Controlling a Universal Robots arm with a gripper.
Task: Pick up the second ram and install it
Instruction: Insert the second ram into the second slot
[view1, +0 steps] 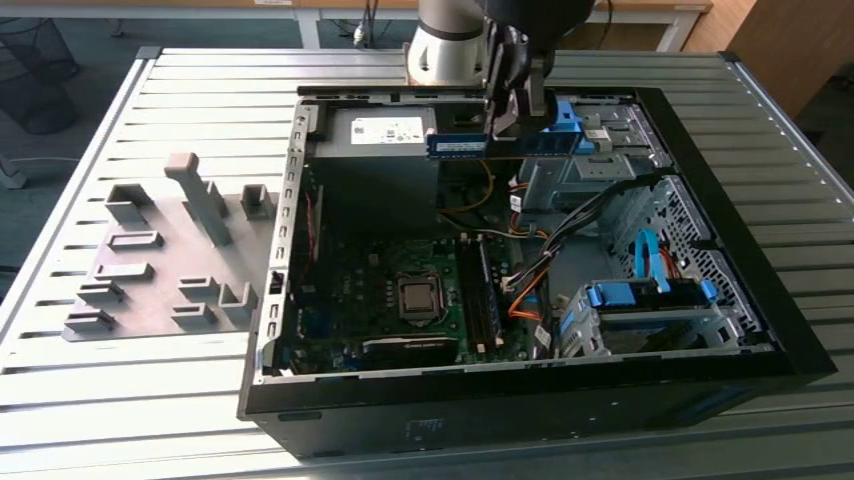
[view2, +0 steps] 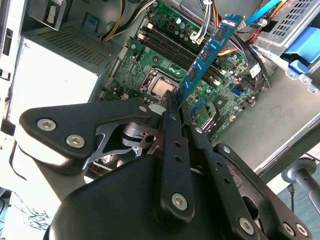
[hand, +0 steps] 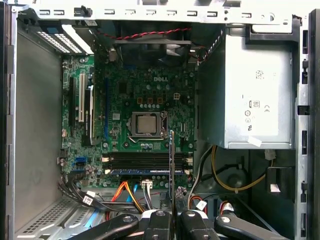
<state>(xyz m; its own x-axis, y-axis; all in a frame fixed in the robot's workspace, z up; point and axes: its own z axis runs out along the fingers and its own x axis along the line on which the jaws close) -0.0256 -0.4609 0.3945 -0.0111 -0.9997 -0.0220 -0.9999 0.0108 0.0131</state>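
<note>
Jaws clamped on second ram (view2: 207, 52), held over open computer case (view1: 534, 400); motherboard (hand: 125, 90) inside has another stick (hand: 145, 171) seated in a slot.

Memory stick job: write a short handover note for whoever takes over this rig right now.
Gripper: shut on the memory stick, gripping it near its middle.
Stick: in the air above the open computer case, touching nothing else.
Done: the stick is picked up. Among the memory slots on the motherboard, one seems to hold another stick.
Left: the held stick is not in a slot yet.
</note>
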